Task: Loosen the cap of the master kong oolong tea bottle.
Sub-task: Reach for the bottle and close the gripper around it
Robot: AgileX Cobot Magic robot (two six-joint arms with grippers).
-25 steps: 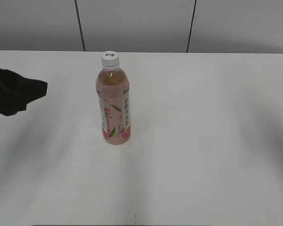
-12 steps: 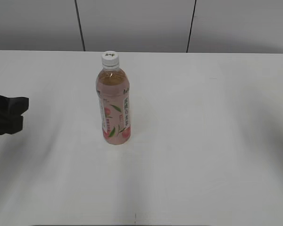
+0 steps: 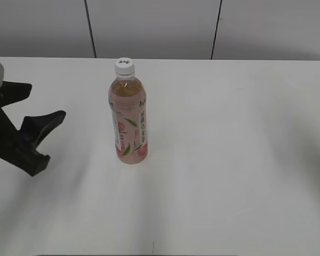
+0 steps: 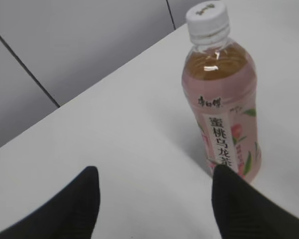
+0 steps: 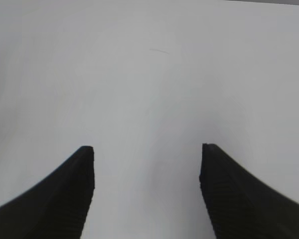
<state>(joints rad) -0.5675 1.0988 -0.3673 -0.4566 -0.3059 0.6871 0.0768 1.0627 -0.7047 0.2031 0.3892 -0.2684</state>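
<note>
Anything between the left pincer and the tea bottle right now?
Nothing: in the exterior view only bare white table lies between the left pincer and the bottle.

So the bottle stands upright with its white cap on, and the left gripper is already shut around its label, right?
Not quite. The bottle does stand upright with its white cap on, but the left gripper is open and apart from it, off to the bottle's left. The exterior view shows the gap; the left wrist view shows the spread fingers.
</note>
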